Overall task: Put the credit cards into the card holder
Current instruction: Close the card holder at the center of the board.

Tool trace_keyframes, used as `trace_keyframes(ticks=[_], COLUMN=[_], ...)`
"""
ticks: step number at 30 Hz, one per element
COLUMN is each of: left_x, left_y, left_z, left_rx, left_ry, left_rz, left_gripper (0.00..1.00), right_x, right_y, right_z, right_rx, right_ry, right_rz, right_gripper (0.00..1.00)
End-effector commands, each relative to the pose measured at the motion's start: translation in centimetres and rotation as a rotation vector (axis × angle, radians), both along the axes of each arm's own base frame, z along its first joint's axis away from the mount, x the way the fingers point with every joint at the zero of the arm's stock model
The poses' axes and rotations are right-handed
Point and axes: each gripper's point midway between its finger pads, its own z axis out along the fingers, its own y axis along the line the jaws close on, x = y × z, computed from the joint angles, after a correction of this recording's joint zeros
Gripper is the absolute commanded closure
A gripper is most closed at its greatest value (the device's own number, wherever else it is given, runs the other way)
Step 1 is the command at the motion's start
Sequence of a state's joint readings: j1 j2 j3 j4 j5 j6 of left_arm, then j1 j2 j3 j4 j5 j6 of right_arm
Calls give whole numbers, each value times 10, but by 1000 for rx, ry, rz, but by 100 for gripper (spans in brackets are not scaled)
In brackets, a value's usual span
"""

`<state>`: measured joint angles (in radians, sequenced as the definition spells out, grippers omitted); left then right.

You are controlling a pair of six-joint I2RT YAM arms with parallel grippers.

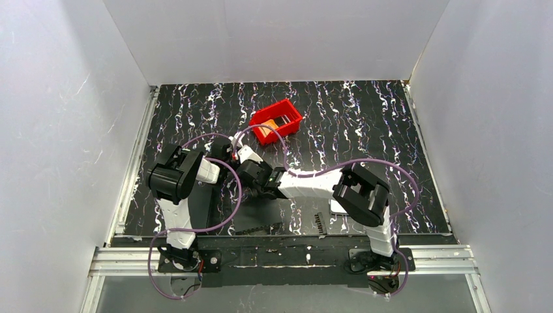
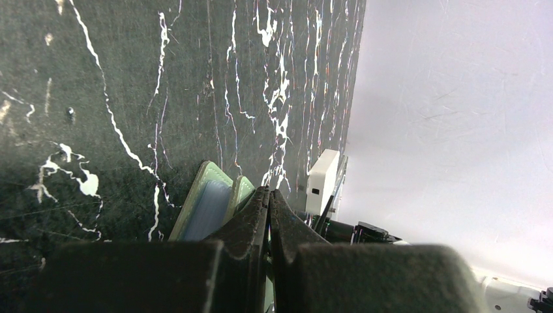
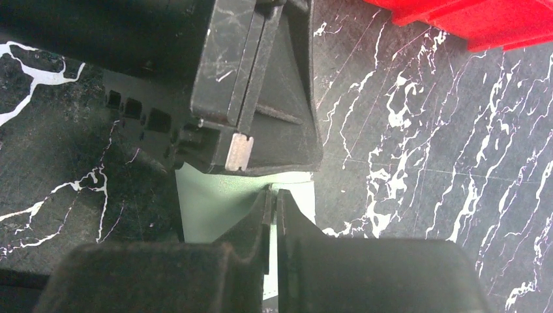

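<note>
The grey-green card holder (image 2: 210, 201) stands fanned open, its pale translucent pockets showing. My left gripper (image 2: 269, 194) is shut, and a green flap of the holder shows between its jaws. From the opposite side my right gripper (image 3: 274, 193) is shut at the near edge of the card holder (image 3: 212, 205), with a paler strip in its jaws; I cannot tell whether that strip is a card or a pocket flap. An orange credit card (image 1: 276, 122) lies in the red bin (image 1: 295, 110). Seen from above, the left gripper (image 1: 246, 160) and right gripper (image 1: 255, 176) meet mid-table and hide the holder.
The red bin (image 3: 469, 23) sits just beyond the grippers. A white block (image 2: 324, 177) on the right arm is close beside the left fingers. Flat black strips (image 1: 261, 228) lie near the front edge. White walls enclose the black marbled table (image 1: 365, 124).
</note>
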<state>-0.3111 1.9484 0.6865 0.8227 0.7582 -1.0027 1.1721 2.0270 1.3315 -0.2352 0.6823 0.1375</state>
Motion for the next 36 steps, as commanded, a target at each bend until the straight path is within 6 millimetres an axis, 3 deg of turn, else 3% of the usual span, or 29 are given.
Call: trace_keyframes(ticks=[1,9,16,17,20,24,28,31,36], left_x=[-55,-59,-56,-55,-52,-52,-52,-50,-51], left_y=[35,38,36,36,34,35,34,34,34], left_z=[-92,-94,-92,-91,-90,-92,-92,-90,-91], left_rx=[279,287,284,283,281,283,283,281,280], left_ry=[265,265,249,245,235,237,237,228,231], left_rz=[43,39,31,30,27,28,24,25,21], left_gripper=[100,100,100,100,100,100,100,100,100], right_x=[-182,-226,-245,-245,-244,-237,-218,-205,-205], right_y=[-71,-65,-66,-67,-66,-56,-30,-22,-35], right_z=[-165,-182,-180,-181,-175,-152,-116,-97,-103], right_rx=[-206,-83,-46,-49,-56,-6,145,205,328], right_ry=[828,1036,1084,1089,1087,1054,1036,1008,1079], right_rz=[99,165,153,148,155,179,180,148,69], right_gripper=[99,99,99,99,86,73,72,73,70])
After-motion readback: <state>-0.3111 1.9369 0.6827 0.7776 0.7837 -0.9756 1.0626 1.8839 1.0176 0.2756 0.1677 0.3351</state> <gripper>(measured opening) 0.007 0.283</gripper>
